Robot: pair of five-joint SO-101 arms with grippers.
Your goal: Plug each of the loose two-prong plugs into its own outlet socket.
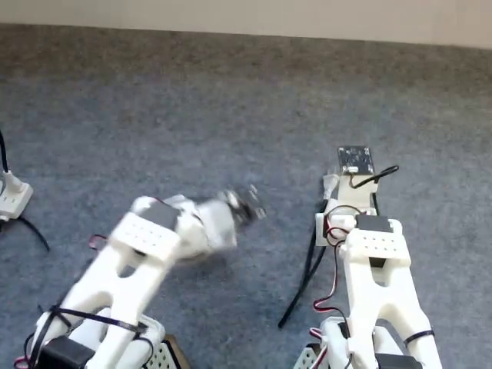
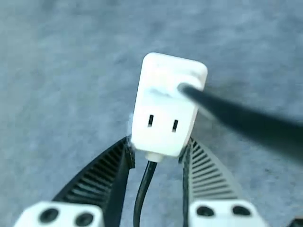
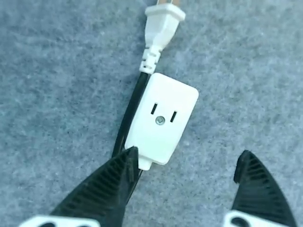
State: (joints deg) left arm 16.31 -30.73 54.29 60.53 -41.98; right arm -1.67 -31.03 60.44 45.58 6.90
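In the left wrist view my left gripper (image 2: 156,153) is shut on the near end of a white outlet socket (image 2: 165,109). Its two slots face the camera. One black cable (image 2: 144,189) leaves it between the fingers, and a second blurred black cable (image 2: 236,118) runs off from its far part. In the high view that gripper (image 1: 234,207) is a blur near the middle. My right gripper (image 3: 187,163) stands open over another white socket (image 3: 161,118) lying flat; one fingertip (image 3: 128,163) touches its corner. A white two-prong plug (image 3: 163,23) lies just beyond that socket.
A third white socket (image 1: 11,196) with a black cable lies at the carpet's far left edge. A black cable (image 1: 304,280) trails on the grey carpet (image 1: 192,100) beside the right arm (image 1: 373,269). Open carpet stretches behind both arms.
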